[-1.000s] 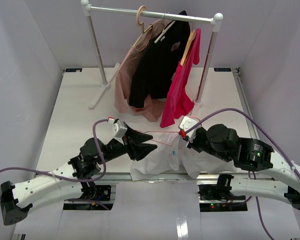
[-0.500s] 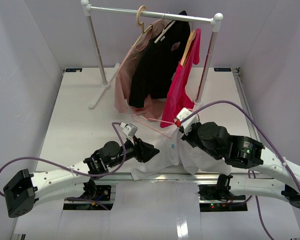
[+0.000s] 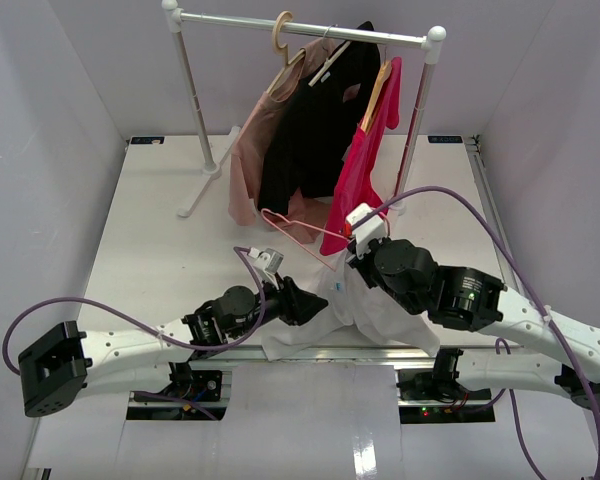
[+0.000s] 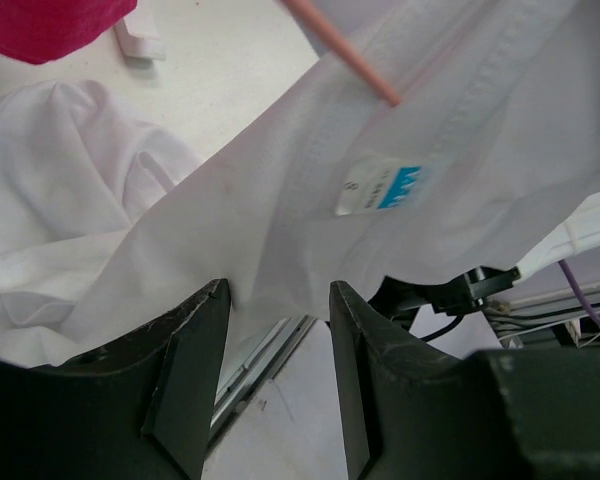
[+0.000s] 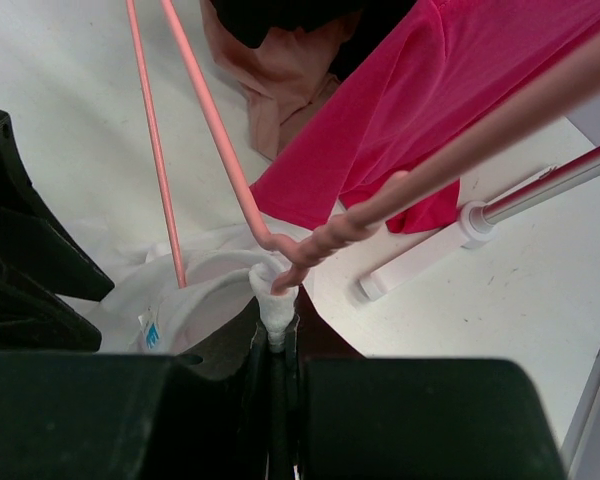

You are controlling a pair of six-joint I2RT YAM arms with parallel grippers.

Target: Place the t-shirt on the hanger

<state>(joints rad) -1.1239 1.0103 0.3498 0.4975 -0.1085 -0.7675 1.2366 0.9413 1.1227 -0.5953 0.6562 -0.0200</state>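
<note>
The white t-shirt (image 3: 385,312) lies bunched at the table's near edge, its collar lifted. My right gripper (image 3: 352,250) is shut on a rolled bit of that collar (image 5: 278,300). The pink hanger (image 3: 298,232) has its twisted neck (image 5: 325,238) lying against the pinch. One hanger arm (image 5: 170,240) runs down into the collar opening, and in the left wrist view the hanger (image 4: 342,52) slips under the t-shirt (image 4: 280,200) beside the blue label (image 4: 380,187). My left gripper (image 3: 310,300) is open just short of the shirt's lower edge, with nothing between its fingertips (image 4: 278,290).
A white clothes rack (image 3: 300,25) stands at the back with a dusty-pink garment (image 3: 252,160), a black shirt (image 3: 315,130) and a bright pink top (image 3: 365,170) on wooden hangers (image 3: 280,40). The rack's foot (image 3: 202,190) lies left. The table's metal edge rail (image 3: 230,352) runs just below the shirt.
My right gripper has moved left and away, swinging the hanger toward the rack. The left arm has reached right toward the shirt, its jaws slightly narrower.
</note>
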